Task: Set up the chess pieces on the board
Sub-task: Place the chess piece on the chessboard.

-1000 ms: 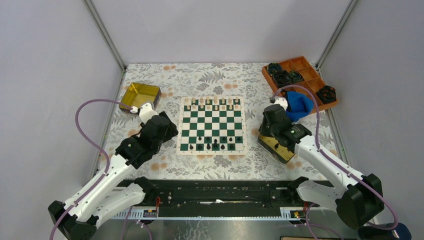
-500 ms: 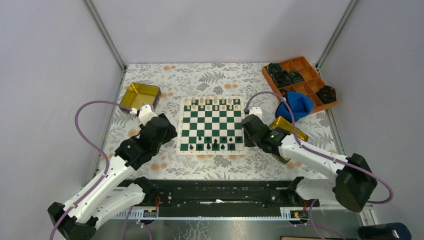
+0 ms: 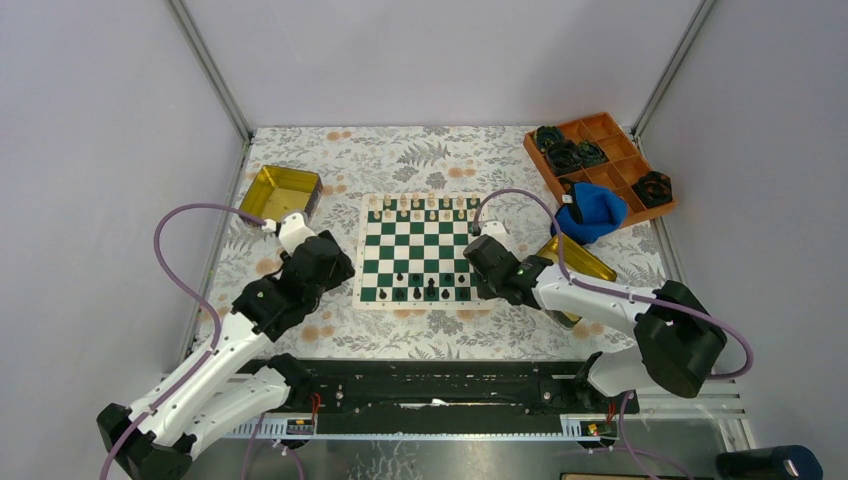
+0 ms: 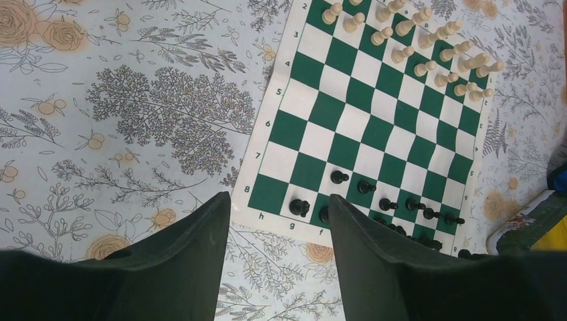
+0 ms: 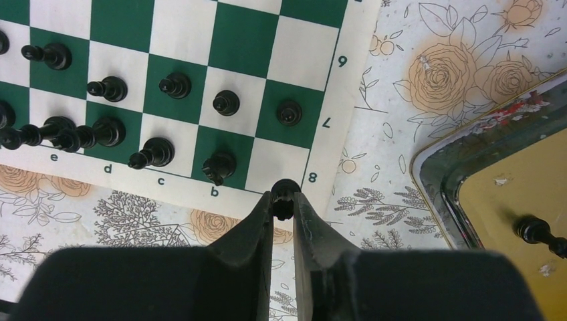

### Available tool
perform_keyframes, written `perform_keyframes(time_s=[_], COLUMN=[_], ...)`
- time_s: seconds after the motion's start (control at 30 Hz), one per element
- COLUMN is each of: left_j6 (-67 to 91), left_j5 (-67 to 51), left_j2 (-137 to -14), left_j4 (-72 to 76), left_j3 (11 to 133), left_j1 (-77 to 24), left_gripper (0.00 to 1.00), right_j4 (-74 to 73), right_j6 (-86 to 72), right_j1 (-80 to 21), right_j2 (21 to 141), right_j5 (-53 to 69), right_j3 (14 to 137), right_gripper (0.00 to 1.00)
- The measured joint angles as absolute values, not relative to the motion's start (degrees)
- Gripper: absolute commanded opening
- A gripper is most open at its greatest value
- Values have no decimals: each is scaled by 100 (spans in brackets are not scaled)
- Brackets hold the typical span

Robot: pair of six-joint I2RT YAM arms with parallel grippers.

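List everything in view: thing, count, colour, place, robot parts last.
board: one, green and white, table centre.
cream pieces: two rows, cream, board's far edge.
black pieces: about a dozen, black, board's near rows; one more in the right tin.
gold tins: two, gold, far left and right of board.
tray: one, orange, far right corner.
black rings: several, black-teal, in tray.
blue object: one, blue, beside tray.
table: one, floral cloth, under everything.
left gripper: one, black, open, off board's near left corner.
right gripper: one, black, shut on one black piece at board's near right corner.
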State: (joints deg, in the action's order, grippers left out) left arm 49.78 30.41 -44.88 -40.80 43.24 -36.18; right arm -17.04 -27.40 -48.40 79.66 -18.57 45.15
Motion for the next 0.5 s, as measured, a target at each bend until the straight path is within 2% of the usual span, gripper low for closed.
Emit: perform_keyframes(time_s=[0.5], left_j6=[4974], left_j5=[3041], left_j2=[-4609], left_j4=[-4047], left_j3=[4261], left_j1=[-3594], left_gripper=[63], right_j4=[-1420], right_j6=[-2676], right_j1=[-4845], right_j2=[8495], right_j5=[-1837], right_j3=[4635], right_gripper=[0])
